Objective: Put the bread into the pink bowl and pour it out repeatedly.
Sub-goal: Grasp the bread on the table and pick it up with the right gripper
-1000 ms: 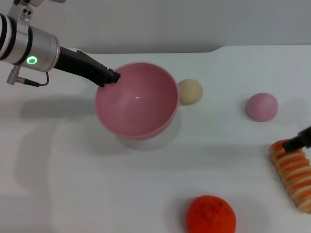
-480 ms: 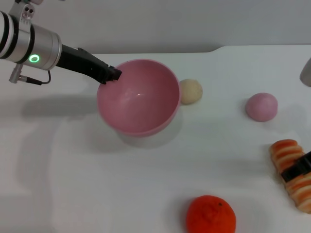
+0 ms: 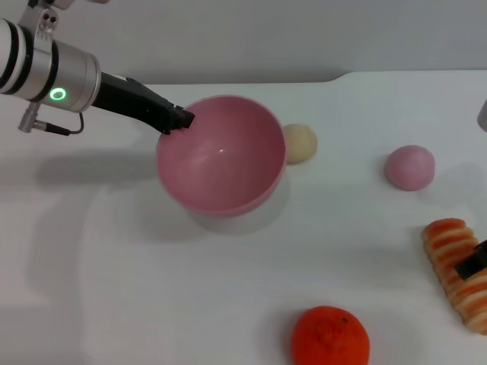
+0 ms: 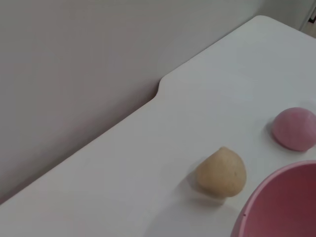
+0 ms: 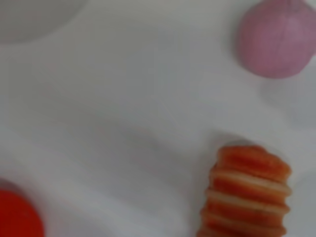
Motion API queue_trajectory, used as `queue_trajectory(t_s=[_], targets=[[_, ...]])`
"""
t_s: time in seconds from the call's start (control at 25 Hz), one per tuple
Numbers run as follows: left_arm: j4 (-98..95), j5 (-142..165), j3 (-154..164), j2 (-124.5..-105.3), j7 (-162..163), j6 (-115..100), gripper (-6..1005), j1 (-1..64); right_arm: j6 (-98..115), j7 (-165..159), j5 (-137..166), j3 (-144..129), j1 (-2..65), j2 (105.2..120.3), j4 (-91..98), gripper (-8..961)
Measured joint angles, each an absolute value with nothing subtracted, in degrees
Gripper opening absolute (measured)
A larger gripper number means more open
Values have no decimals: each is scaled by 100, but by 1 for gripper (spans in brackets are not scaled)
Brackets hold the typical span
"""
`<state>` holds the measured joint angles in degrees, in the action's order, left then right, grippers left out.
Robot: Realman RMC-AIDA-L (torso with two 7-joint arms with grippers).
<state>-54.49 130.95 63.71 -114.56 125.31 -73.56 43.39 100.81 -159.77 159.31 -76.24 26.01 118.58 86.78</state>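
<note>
1. The bowl (image 3: pixel 221 154) is held above the white table (image 3: pixel 137 289), left of centre in the head view, tilted so that its opening faces forward; it holds nothing.
2. The left gripper (image 3: pixel 176 119) is at the bowl's far-left rim, its dark fingers closed on the rim edge.
3. The left arm (image 3: pixel 46 68), silver with a green ring light, reaches in from the upper left.
4. The bread (image 3: pixel 459 268) lies on the table at the right edge of the head view, well apart from the bowl. In the right wrist view its orange and cream ridges (image 5: pixel 249 195) show clearly.
5. The right gripper (image 3: pixel 473 266) shows only as a dark finger lying across the bread at the frame edge; I cannot tell whether its fingers stand apart.
6. A beige ball (image 3: pixel 300 143) sits just beside the bowl's right side, close to touching; the left wrist view shows it (image 4: pixel 221 173) next to the bowl rim (image 4: pixel 276 197).
7. A pink ball (image 3: pixel 409 167) lies farther right, between the beige ball and the bread, apart from both.
8. An orange fruit (image 3: pixel 330 337) sits near the front edge, between bowl and bread but nearer the camera.
9. The straight line from the bread to the bowl runs between the pink ball and the fruit, with nothing lying on it.
</note>
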Motion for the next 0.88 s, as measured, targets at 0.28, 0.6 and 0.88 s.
queue_trajectory(t_s=[0.28, 0.6, 0.88], targets=[[-5449, 13095, 6371, -11480, 12518, -7340, 44, 4332, 10031, -15979, 16010, -7656, 2595, 11869, 8584, 591], [-5449, 13095, 6371, -11494, 12510, -7331, 44, 4324, 9778, -15960, 16015, -7742, 2604, 11874, 8179, 592], [-5449, 13095, 6370, -11501, 12503, -7321, 43, 4324, 9538, -15919, 16063, -7743, 2646, 11869, 7821, 592]])
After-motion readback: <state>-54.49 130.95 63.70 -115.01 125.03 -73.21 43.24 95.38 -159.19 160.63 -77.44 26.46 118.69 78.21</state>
